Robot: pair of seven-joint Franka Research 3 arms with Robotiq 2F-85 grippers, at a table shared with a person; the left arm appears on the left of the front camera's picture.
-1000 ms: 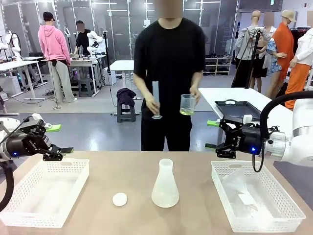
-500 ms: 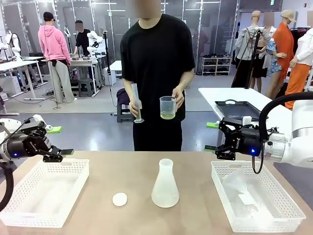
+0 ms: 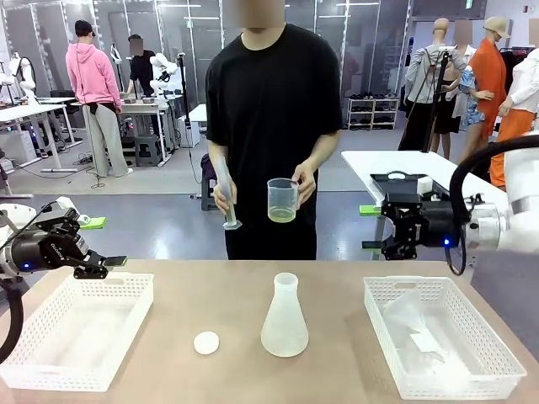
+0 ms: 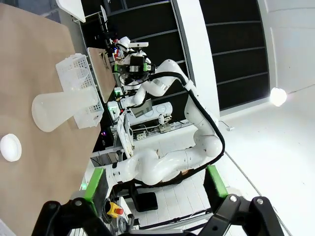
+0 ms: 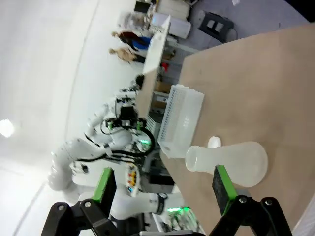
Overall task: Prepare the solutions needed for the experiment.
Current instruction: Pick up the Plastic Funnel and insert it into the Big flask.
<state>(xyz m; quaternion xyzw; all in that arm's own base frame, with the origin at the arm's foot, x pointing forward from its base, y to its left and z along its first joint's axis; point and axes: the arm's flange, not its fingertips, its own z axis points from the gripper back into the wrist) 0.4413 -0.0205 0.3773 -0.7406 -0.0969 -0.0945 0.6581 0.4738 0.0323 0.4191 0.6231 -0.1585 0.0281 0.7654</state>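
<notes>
the left pincer point(image 3: 106, 241) hangs with its fingers spread, pinching nothing, just above the far rim of the left white basket point(image 3: 84, 279) on the bench point(image 3: 219, 286). right of the basket a small white round cap point(image 3: 206, 342) lies on the bench. beside it the frosted conical flask point(image 3: 284, 318) stands upright near the middle. behind the flask, at the far side, the person holds a slim measuring cylinder point(image 3: 229, 217) slightly tilted in one hand point(image 3: 221, 198) and a clear beaker point(image 3: 283, 195) in the other hand point(image 3: 305, 181). the solutions point(image 3: 282, 215) are a shallow yellow-green layer in the bottom of that beaker, held in the air beyond the far edge. further right, the right pincer point(image 3: 370, 227) hovers spread, pinching nothing, above the far corner of the right white basket point(image 3: 421, 284), where crumpled clear plastic point(image 3: 417, 324) lies.
</notes>
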